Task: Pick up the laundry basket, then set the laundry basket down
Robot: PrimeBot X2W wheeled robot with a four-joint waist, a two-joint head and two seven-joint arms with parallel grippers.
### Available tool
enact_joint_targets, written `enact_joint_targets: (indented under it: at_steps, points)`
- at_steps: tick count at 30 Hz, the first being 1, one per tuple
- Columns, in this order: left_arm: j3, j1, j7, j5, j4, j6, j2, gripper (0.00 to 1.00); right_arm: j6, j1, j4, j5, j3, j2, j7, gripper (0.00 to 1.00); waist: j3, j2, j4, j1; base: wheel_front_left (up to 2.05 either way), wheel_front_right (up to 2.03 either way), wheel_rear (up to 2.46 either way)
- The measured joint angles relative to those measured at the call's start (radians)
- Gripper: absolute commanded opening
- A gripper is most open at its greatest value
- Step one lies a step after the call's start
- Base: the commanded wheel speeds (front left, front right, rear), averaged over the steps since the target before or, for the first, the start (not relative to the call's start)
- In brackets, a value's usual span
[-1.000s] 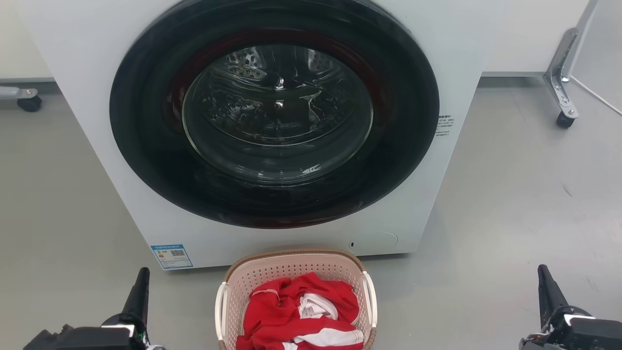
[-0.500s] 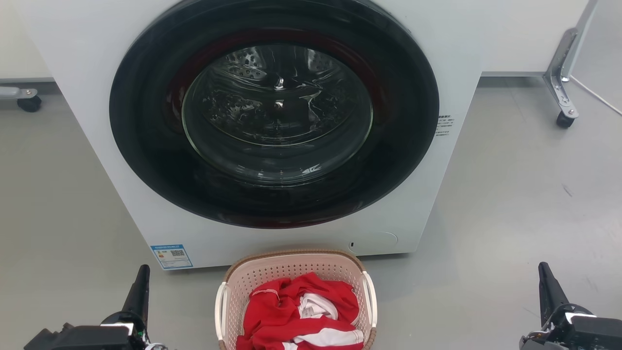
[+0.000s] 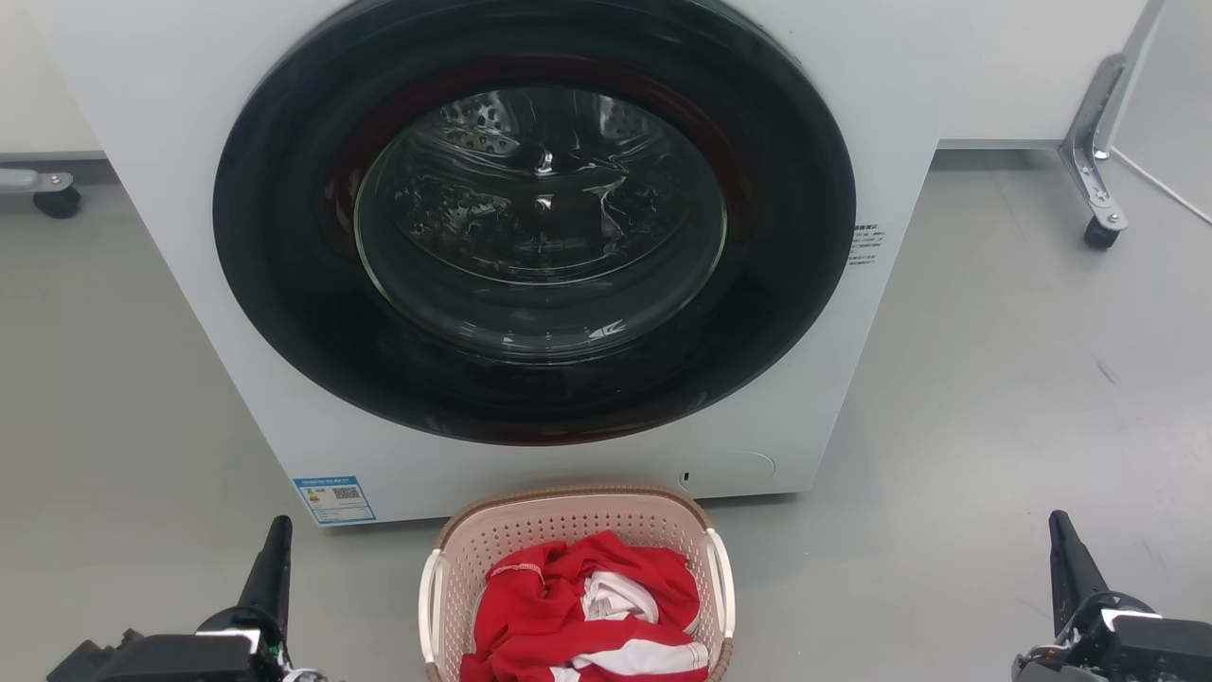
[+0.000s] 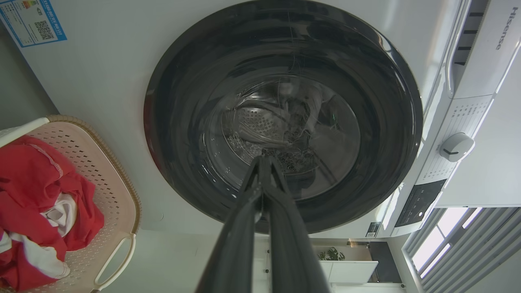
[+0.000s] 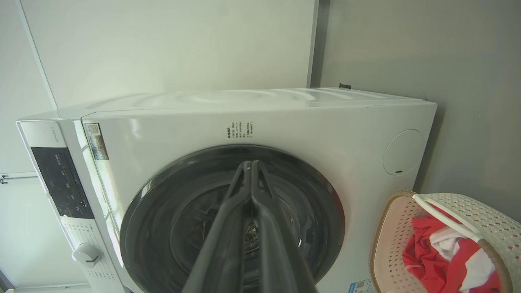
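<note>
The laundry basket (image 3: 568,527) stands on the floor just in front of the washing machine (image 3: 170,142), pale pink with a brown rim and white side handles, holding red and white clothes (image 3: 587,606). It also appears at the left edge of the left wrist view as the basket (image 4: 114,179) and at the lower right of the right wrist view as the basket (image 5: 386,244). My left gripper (image 3: 276,540) is low at the left, well clear of the basket, fingers together. My right gripper (image 3: 1060,538) is at the far right, also shut and empty. Both wrist views show pressed-together fingers (image 4: 264,175) (image 5: 249,175).
The washing machine's round dark door (image 3: 535,218) is closed and looms right behind the basket. A metal frame leg with a caster (image 3: 1098,232) stands at the back right, another caster (image 3: 57,201) at the back left. Grey floor (image 3: 994,398) spreads on both sides.
</note>
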Motion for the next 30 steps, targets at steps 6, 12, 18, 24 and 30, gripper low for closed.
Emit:
enact_joint_targets:
  at_steps: [6,12,18,24,30]
  points:
    - [0.000,0.000,0.000,0.000,0.000,0.000,0.000,0.00,0.000,0.000,0.000,0.000,0.000,0.000,0.000,0.00,0.000,0.0000,0.000,0.0000,0.00,0.00,0.00]
    - [0.000,0.000,0.000,0.000,0.000,0.000,0.000,0.00,0.000,0.000,0.000,0.000,0.000,0.000,0.000,0.00,0.000,0.0000,0.000,0.0000,0.00,0.00,0.00]
    - [0.000,0.000,0.000,0.000,0.000,0.000,0.000,0.00,0.000,0.000,0.000,0.001,0.000,0.000,0.000,0.00,0.000,0.0000,0.000,0.0000,0.00,0.00,0.00]
    - [0.000,0.000,0.000,0.000,0.000,0.000,0.000,0.00,0.000,0.000,0.000,0.001,0.000,0.000,0.000,0.00,0.000,0.0000,0.000,0.0000,0.00,0.00,0.00]
    - [0.000,0.000,0.000,0.000,0.000,0.000,0.000,0.00,0.000,0.000,0.000,0.001,0.000,0.000,0.000,0.00,0.000,0.0000,0.000,0.0000,0.00,0.00,0.00]
